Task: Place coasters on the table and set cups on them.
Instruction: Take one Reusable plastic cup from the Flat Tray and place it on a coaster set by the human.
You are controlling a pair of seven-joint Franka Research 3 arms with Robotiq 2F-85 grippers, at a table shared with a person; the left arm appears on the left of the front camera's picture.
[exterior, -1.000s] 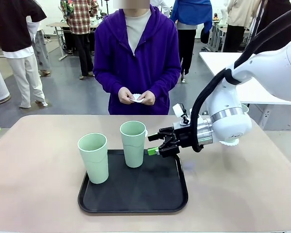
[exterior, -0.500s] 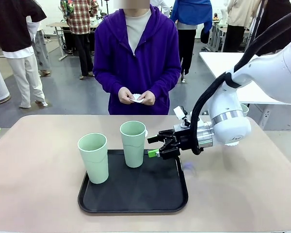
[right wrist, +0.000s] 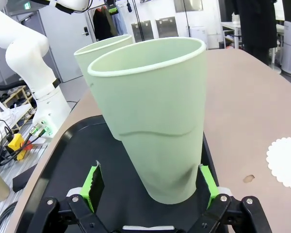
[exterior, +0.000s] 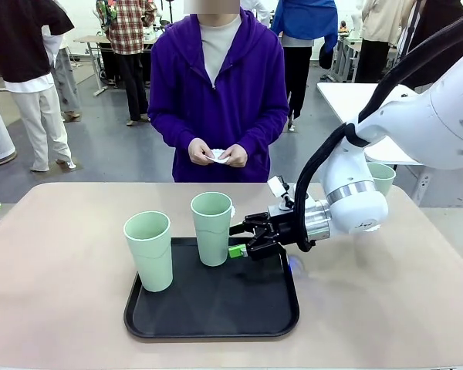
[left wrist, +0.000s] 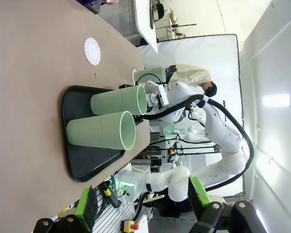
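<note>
over the tray [exterior: 216, 308], the right jaws, wide apart, have crept left to flank the rear cup [exterior: 212, 229] standing there, so closing on it looks like the next move.

Bright, even indoor overhead light, soft faint shadows beneath the cups [exterior: 211, 228] on the black tray [exterior: 216, 312], dull sheen on tray floor, front view sharp, left wrist view with glaring ceiling light panel [left wrist: 276, 100], wide-angle bending at wrist-view edges, backgrounds slightly soft.

Front view across table [exterior: 54, 231], both wrists share tray [right wrist: 80, 153]
</note>
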